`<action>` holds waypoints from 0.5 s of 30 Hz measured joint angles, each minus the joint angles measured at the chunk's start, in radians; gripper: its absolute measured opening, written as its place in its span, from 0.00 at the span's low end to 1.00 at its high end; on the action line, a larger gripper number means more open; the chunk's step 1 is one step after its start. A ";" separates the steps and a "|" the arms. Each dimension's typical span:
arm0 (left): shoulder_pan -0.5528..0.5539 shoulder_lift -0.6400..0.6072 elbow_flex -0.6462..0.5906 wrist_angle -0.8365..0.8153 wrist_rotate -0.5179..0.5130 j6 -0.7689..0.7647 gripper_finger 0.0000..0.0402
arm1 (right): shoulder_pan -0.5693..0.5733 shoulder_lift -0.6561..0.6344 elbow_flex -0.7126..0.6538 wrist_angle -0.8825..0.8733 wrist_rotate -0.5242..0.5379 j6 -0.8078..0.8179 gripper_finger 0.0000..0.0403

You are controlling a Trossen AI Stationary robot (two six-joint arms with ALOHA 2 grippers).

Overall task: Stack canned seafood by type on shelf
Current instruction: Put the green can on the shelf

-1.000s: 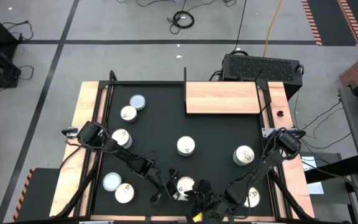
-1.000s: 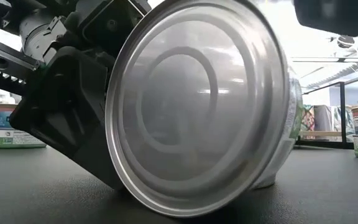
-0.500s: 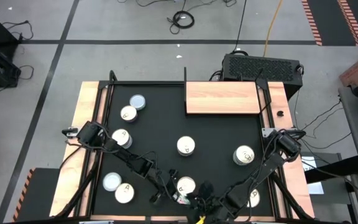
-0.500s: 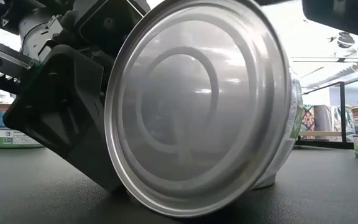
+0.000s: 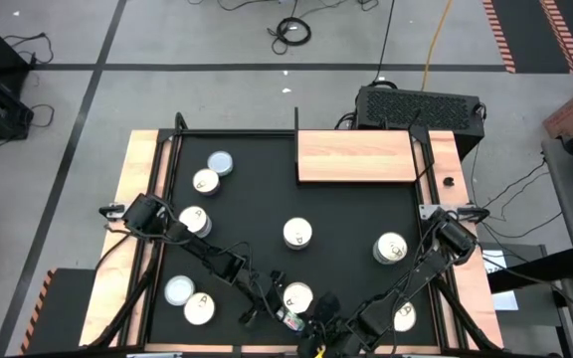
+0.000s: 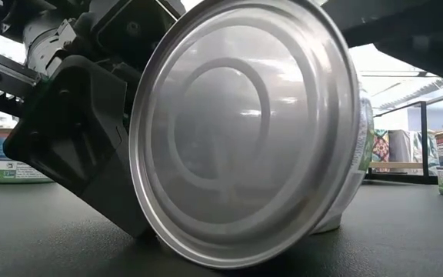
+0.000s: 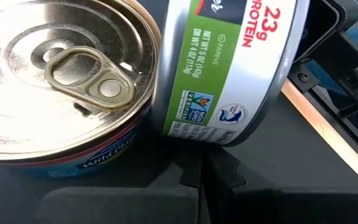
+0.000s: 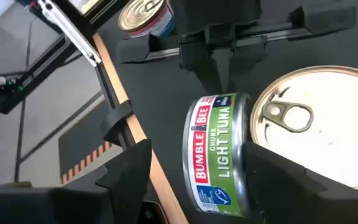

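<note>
A green-label tin stands on edge at the table's near edge, leaning on a flat tin. The left tool, pressed together, props it; the right tool, spread, straddles it to grasp. The shelf lies far off.

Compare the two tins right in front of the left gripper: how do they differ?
The green-label tin is tipped up on its edge, leaning on its neighbour; the blue-label tin lies flat. The green-label one shows its side print and, from the low view, a plain silvery end; the blue-label one shows a pull-tab top. Both are round flat tins.
</note>
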 joint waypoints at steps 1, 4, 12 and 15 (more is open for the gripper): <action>0.000 0.000 0.000 0.000 0.000 0.000 0.02 | 0.000 0.000 0.000 0.005 -0.003 -0.017 0.61; 0.000 0.000 0.000 0.000 0.000 0.000 0.02 | -0.008 0.010 0.000 0.015 -0.034 -0.035 0.61; 0.000 0.000 -0.001 0.000 0.000 0.000 0.02 | -0.034 0.052 -0.001 0.005 -0.089 -0.044 0.61; 0.000 0.000 -0.001 0.000 0.000 0.000 0.02 | -0.041 0.051 0.000 -0.002 -0.099 -0.047 0.60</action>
